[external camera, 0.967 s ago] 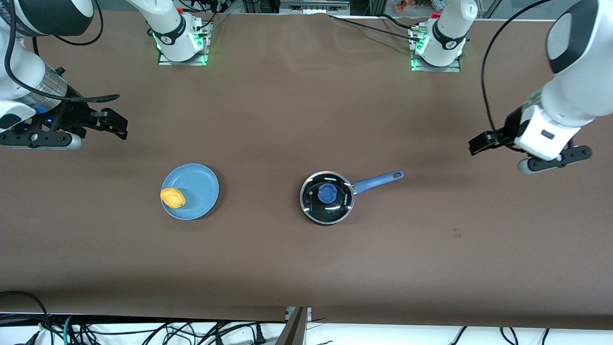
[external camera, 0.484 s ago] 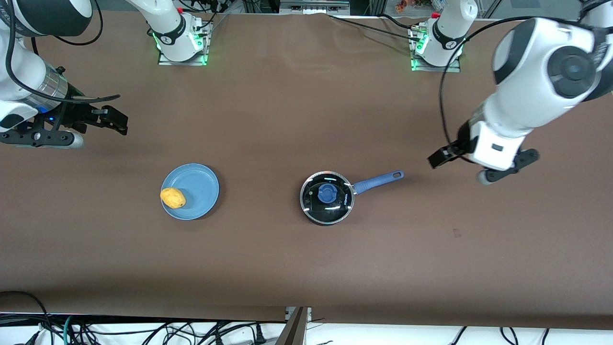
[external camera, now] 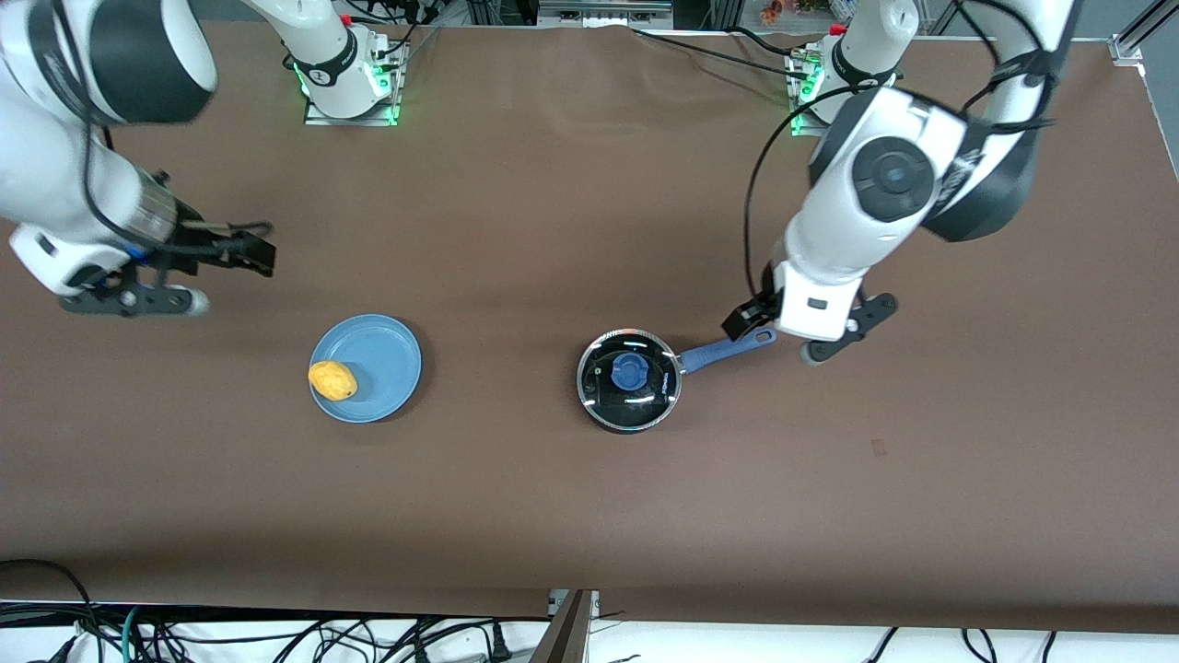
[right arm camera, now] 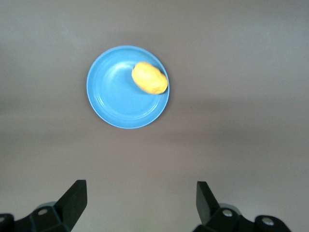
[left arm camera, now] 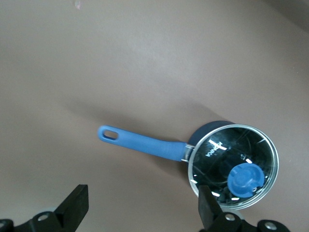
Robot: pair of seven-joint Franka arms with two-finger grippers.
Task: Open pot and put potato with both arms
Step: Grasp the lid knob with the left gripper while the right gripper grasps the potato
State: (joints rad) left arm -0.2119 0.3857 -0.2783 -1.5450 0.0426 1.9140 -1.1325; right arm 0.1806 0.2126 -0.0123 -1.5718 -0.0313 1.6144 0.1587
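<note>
The black pot point(external camera: 603, 403) stands mid-table with its glass lid point(external camera: 656, 379) on, blue knob point(external camera: 630, 372) on top, and its blue handle point(external camera: 728, 348) pointing toward the left arm's end. The yellow potato point(external camera: 332, 379) lies on the rim of a blue plate point(external camera: 382, 364). My left gripper point(external camera: 742, 323) hangs open over the tip of the handle; its wrist view shows the pot's lid point(left arm camera: 217, 145), the handle point(left arm camera: 142, 142) and the open gripper point(left arm camera: 142, 205). My right gripper point(external camera: 250, 254) is open over bare table near the plate; its wrist view shows the potato point(right arm camera: 149, 77), the plate point(right arm camera: 116, 92) and the gripper point(right arm camera: 140, 195).
The brown table point(external camera: 553, 230) carries only the plate and the pot. The two arm bases point(external camera: 345, 78) stand at the edge farthest from the front camera. Cables hang along the edge nearest the camera point(external camera: 276, 635).
My left arm has swung in from its end of the table to over the pot's handle. My right arm has shifted a little toward the plate. Pot and potato have not moved.
</note>
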